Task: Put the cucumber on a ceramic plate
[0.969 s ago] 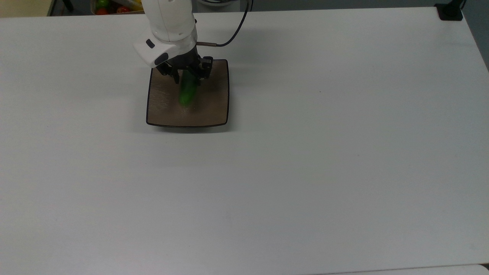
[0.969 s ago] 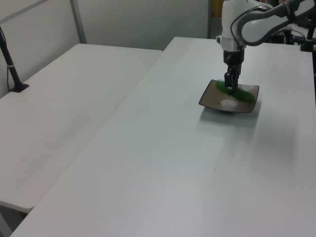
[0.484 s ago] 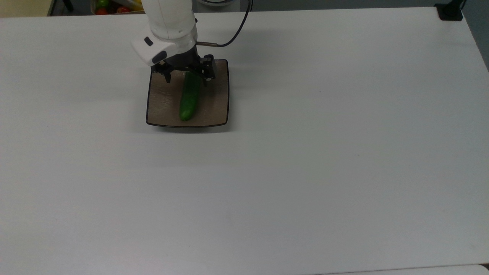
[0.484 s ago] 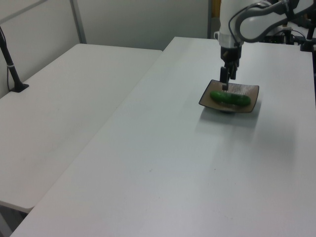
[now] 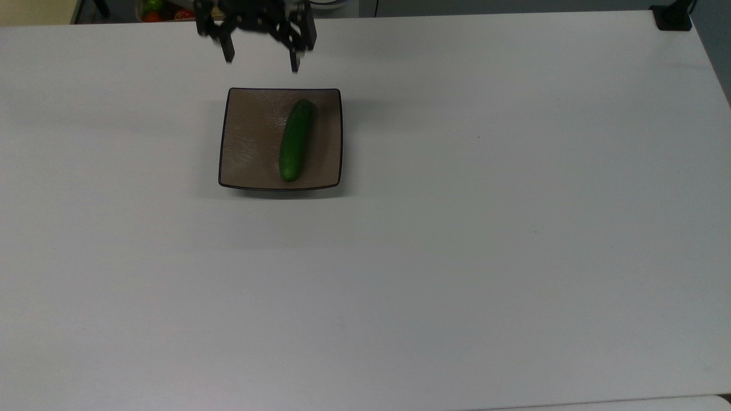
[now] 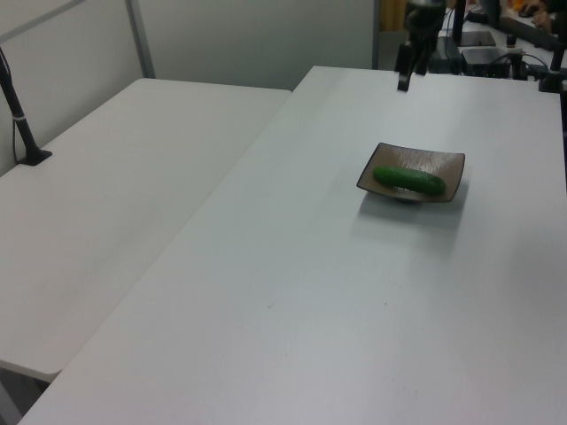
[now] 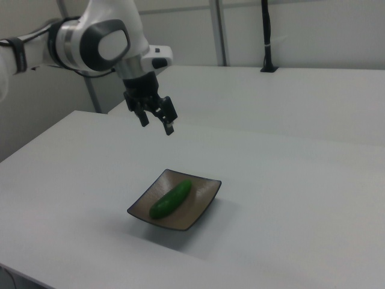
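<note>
The dark green cucumber (image 5: 295, 140) lies flat on the square brown plate (image 5: 251, 142), right of the plate's middle in the top view. It also lies on the plate (image 7: 198, 208) in the right view, cucumber (image 7: 171, 199) pointing diagonally, and in the left view the cucumber (image 6: 408, 181) rests across the plate (image 6: 443, 166). My gripper (image 5: 261, 63) hangs high above the plate's far edge, open and empty, with both fingers spread. In the right view the gripper (image 7: 157, 124) is well above the plate.
The plate sits on a wide white table (image 5: 457, 228). A bin with colourful produce (image 5: 165, 8) shows beyond the table's far edge in the top view. A second white table (image 6: 106, 186) stands at the left view's left, with a black post (image 6: 22, 115) on it.
The gripper let go of the cucumber and rose straight up, away from the plate. The cucumber settled flat on the plate, slightly further right in the top view.
</note>
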Robot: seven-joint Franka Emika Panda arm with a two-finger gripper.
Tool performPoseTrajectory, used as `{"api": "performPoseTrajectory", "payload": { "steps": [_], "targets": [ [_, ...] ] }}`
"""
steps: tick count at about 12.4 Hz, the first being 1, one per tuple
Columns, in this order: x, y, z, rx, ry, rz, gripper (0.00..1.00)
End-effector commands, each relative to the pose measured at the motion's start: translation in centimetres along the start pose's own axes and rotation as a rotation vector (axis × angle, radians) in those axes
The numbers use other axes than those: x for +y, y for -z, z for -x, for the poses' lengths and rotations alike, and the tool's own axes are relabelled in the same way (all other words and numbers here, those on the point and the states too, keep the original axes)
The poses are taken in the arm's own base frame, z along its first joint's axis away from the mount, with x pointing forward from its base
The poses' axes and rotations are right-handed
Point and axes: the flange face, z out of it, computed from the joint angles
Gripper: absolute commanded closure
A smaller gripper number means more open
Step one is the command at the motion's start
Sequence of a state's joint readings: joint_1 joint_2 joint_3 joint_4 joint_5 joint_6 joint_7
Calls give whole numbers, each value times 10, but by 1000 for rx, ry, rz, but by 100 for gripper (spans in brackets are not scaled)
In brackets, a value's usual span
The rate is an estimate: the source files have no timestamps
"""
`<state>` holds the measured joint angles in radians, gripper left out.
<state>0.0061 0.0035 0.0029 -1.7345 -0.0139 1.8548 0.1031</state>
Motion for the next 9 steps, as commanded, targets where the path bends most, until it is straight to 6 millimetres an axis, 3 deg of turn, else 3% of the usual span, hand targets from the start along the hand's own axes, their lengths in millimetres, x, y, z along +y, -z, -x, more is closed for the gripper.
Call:
{"api": "performPoseTrajectory", "payload": {
  "steps": [1,4,9],
  "targets": [
    [-31,9,21,-73,61,11,0],
    [-50,5,25,-90,112,47,0],
    [-49,2,27,-95,109,38,0]
  ]
}}
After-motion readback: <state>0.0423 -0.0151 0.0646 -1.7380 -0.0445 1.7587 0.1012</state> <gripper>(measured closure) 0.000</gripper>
